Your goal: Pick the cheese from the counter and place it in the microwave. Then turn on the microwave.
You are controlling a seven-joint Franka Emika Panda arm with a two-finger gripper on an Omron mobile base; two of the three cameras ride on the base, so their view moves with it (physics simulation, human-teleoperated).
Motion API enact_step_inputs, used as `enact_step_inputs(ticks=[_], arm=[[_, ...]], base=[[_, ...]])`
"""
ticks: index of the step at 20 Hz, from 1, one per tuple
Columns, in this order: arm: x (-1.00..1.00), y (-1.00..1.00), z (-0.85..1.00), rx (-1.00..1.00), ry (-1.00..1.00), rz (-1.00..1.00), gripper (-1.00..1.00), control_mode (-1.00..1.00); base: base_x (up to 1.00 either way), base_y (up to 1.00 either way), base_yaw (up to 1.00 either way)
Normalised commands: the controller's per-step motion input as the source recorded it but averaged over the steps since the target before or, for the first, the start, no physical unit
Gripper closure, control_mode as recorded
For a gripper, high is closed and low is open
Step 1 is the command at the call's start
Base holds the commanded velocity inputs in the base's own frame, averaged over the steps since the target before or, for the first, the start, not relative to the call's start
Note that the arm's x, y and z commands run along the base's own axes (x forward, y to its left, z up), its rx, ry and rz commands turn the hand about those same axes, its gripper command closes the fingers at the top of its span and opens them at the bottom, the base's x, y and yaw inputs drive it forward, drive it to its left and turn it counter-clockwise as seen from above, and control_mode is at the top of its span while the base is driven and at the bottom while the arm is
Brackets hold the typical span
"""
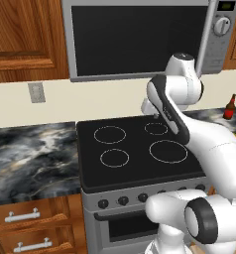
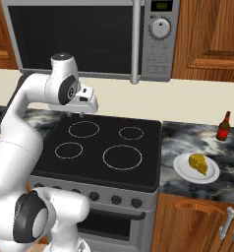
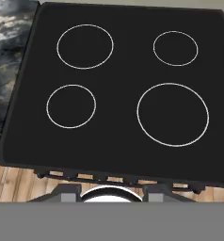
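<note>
Right base view first: cheese (image 2: 198,163) sitting on a white plate (image 2: 184,170) on the counter (image 2: 188,135), right of the stovetop (image 2: 109,147), with a brown bottle (image 2: 223,127) standing just behind. Tool (image 2: 78,114) hanging over the far left burner, well apart from the plate, pointing down. Hand view looking straight down on black glass and four rings, tips spread apart, nothing between them, so released and empty. Pick not yet begun; reach toward the cheese looks like the step in hand. To do it well: swing right across the stovetop at height, stop squarely above the chunk, then drop straight down. Probably best to widen the tips first, since the wedge looks lumpy and might squirt out of a narrow pinch. Close across the thicker body, not the thin point. Keep clear of the bottle on the way in, and avoid pressing the plate rim, or risk tipping it. Microwave (image 2: 89,34) above, door shut, handle (image 2: 135,42) on its right side; needs opening before any placing.
</note>
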Motion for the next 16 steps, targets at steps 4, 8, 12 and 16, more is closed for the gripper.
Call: enact_step_inputs(ticks=[4,8,12,16], arm=[[-0.02,-0.02,0.03,0.00,-0.08,0.00,-1.00,-1.00],[-0.07,-0.09,0.22,0.00,-0.20,0.00,-1.00,-1.00],[-0.05,-0.08,0.30,0.00,-0.27,0.00,-1.00,-1.00],[-0.07,-0.13,0.36,0.00,-0.30,0.00,-1.00,-1.00]], base=[[0.00,0.00,0.00],[0.00,0.00,0.00],[0.00,0.00,0.00],[0.00,0.00,0.00]])
